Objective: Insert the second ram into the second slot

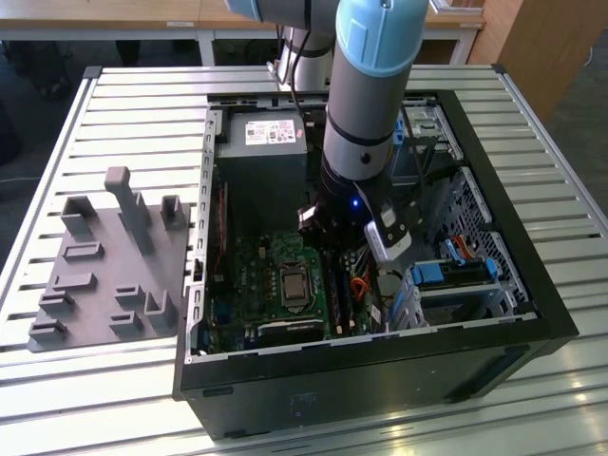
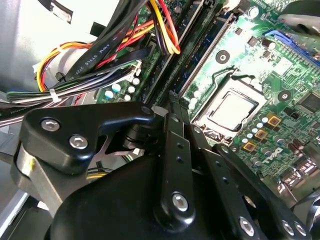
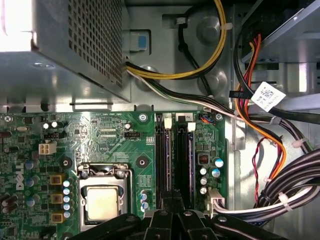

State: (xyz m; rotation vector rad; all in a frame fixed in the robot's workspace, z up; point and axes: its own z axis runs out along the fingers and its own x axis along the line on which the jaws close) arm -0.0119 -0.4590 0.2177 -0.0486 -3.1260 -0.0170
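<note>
A slatted metal table [image 1: 123, 114] carries the open computer case [image 1: 532, 313] you are working in. The claw [image 3: 172, 200] hangs low over the black slots [image 3: 162, 160] near the motherboard's [image 3: 100, 135] cable-side edge; you cannot tell whether it is clenched or released. A thin bluish strip, likely the second ram [image 3: 190, 160], stands edge-on in the slot line just ahead. Expect it to be light, stiff and fragile: hold its long top edge, never the contacts.

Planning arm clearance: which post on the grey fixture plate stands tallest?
The slim central post on the plate; every other block sits much lower.
</note>
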